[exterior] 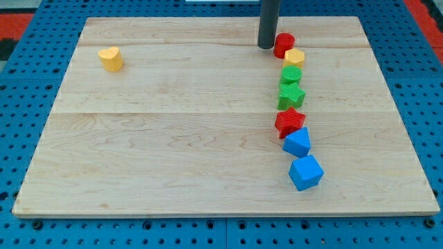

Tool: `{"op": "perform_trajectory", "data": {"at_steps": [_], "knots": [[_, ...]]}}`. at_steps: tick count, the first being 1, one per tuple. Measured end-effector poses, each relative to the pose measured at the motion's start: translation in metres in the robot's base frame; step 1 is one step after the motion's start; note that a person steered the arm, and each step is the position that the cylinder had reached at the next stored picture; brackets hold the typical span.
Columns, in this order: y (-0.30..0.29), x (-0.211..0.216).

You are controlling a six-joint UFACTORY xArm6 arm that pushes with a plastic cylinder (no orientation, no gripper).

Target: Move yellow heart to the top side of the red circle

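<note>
The yellow heart point(110, 59) lies near the board's upper left corner. The red circle point(284, 44) stands at the top of a column of blocks on the view's right. My tip point(266, 45) is the lower end of the dark rod, resting on the board just left of the red circle, close to it or touching it. The heart is far to the left of both.
Below the red circle run a yellow hexagon point(294, 58), a green circle point(291, 75), a green star point(291, 95), a red star point(289, 122), a blue block point(297, 142) and a blue cube point(305, 172). The wooden board point(173, 138) sits on a blue pegboard.
</note>
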State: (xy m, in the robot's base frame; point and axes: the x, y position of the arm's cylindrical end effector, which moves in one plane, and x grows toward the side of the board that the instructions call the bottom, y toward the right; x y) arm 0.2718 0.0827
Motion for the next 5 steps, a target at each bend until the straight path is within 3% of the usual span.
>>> {"op": "perform_trajectory", "data": {"at_steps": [2, 3, 4, 5], "knots": [[0.01, 0.0], [-0.036, 0.007], [-0.085, 0.058], [-0.175, 0.1]]}}
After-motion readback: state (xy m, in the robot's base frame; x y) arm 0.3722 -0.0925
